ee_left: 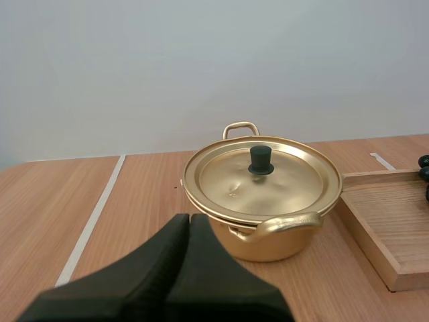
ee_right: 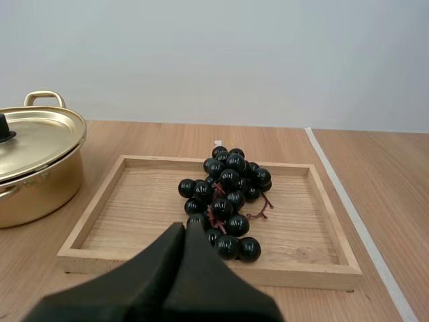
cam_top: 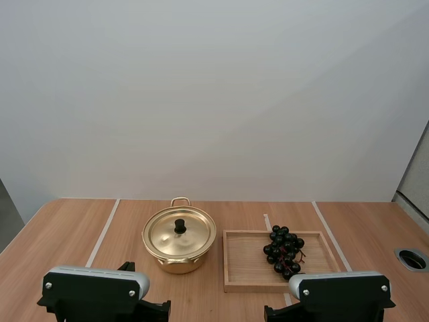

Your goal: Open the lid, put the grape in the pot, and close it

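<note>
A gold pot point(cam_top: 179, 247) stands mid-table with its lid point(cam_top: 179, 234) on, a black knob point(cam_top: 180, 226) at the centre. To its right a bunch of dark grapes point(cam_top: 284, 251) lies in the right part of a wooden tray point(cam_top: 244, 265). My left gripper point(ee_left: 189, 219) is shut, a dark wedge just short of the pot point(ee_left: 268, 228) and its lid point(ee_left: 261, 178). Likewise shut, my right gripper point(ee_right: 186, 228) hovers at the near rim of the tray point(ee_right: 100, 201), close to the grapes point(ee_right: 226, 198). The pot point(ee_right: 37, 168) sits beside the tray.
White tape lines point(cam_top: 102, 233) run across the wooden table. A round metal grommet point(cam_top: 411, 259) is set in the table at the far right. Both arm bases point(cam_top: 94, 290) sit at the near edge.
</note>
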